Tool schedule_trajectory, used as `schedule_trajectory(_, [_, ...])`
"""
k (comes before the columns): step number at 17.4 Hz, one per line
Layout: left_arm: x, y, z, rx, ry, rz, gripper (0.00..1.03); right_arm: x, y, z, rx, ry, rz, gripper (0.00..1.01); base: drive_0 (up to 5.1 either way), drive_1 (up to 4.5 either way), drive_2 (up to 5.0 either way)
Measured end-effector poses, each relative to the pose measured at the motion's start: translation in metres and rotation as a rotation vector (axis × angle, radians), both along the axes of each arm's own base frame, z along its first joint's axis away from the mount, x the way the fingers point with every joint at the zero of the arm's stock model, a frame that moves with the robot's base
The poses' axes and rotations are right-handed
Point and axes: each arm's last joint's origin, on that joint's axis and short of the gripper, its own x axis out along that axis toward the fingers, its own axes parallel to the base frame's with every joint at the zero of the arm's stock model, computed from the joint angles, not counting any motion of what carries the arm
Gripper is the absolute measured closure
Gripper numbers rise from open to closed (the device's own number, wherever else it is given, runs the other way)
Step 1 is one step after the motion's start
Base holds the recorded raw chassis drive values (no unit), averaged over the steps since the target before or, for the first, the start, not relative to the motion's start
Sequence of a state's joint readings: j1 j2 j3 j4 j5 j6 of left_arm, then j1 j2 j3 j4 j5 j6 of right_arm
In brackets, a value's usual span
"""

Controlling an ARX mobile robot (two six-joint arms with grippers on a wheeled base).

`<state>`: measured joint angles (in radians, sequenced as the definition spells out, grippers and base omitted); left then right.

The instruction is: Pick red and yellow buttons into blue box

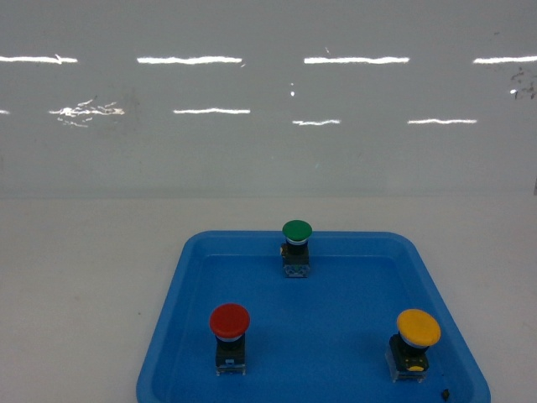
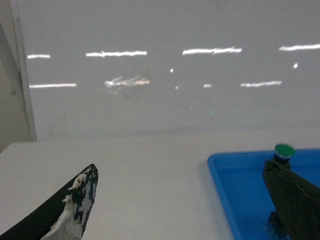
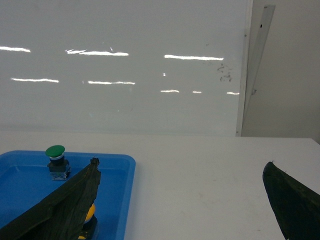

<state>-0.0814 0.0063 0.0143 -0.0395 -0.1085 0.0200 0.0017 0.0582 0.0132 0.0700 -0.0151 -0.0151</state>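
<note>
The red button (image 1: pixel 229 321) stands at the front left of a shallow blue tray (image 1: pixel 168 327), and the yellow button (image 1: pixel 418 327) stands at its front right. The blue box is in view. Neither gripper shows in the head view. In the left wrist view my left gripper (image 2: pixel 180 172) is open and empty over the white table, left of the tray (image 2: pixel 235 190). In the right wrist view my right gripper (image 3: pixel 182 167) is open and empty, right of the tray (image 3: pixel 125 175). The yellow button (image 3: pixel 90 212) peeks out from behind its left finger.
A green-capped button (image 1: pixel 297 232) stands at the back middle of the tray, also seen as the green-capped button (image 2: pixel 284 150) and green-capped button (image 3: pixel 55 151). A glossy white wall runs along the far edge of the table. Bare white table lies on both sides of the tray.
</note>
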Motion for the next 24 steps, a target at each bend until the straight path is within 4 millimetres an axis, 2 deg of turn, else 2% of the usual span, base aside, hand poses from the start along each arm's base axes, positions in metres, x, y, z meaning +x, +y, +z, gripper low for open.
schedule_trajectory(3, [0.007, 0.002, 0.005, 0.012, -0.031, 0.023, 0.05, 0.011, 0.005, 0.002, -0.004, -0.005, 0.041, 0.03, 0.0, 0.00, 0.0])
schedule_trajectory(7, [0.036, -0.001, 0.007, 0.020, 0.038, 0.024, 0.05, 0.037, 0.015, -0.004, -0.008, 0.068, 0.138, 0.03, 0.0, 0.00, 0.0])
schedule_trajectory(9, [0.063, -0.008, 0.025, 0.035, 0.061, -0.015, 0.05, 0.061, 0.022, 0.000, -0.028, 0.126, 0.214, 0.03, 0.0, 0.00, 0.0])
schedule_trajectory(10, [0.076, -0.012, 0.029, 0.044, 0.125, -0.035, 0.05, 0.074, 0.025, 0.002, -0.035, 0.184, 0.242, 0.03, 0.0, 0.00, 0.0])
schedule_trajectory(13, [0.109, -0.019, 0.027, 0.040, 0.274, -0.070, 0.05, 0.104, 0.031, -0.001, -0.062, 0.297, 0.288, 0.03, 0.0, 0.00, 0.0])
schedule_trajectory(15, [0.138, -0.029, 0.034, 0.064, 0.276, -0.092, 0.05, 0.134, 0.040, -0.006, -0.082, 0.352, 0.335, 0.03, 0.0, 0.00, 0.0])
schedule_trajectory(17, [0.155, -0.033, 0.032, 0.100, 0.267, -0.093, 0.05, 0.152, 0.052, -0.015, -0.090, 0.404, 0.391, 0.03, 0.0, 0.00, 0.0])
schedule_trajectory(21, [0.161, -0.033, 0.024, 0.160, 0.277, -0.073, 0.05, 0.166, 0.074, -0.035, -0.123, 0.450, 0.430, 0.03, 0.0, 0.00, 0.0])
schedule_trajectory(24, [0.160, -0.032, 0.025, 0.171, 0.271, -0.069, 0.05, 0.165, 0.077, -0.035, -0.140, 0.432, 0.419, 0.03, 0.0, 0.00, 0.0])
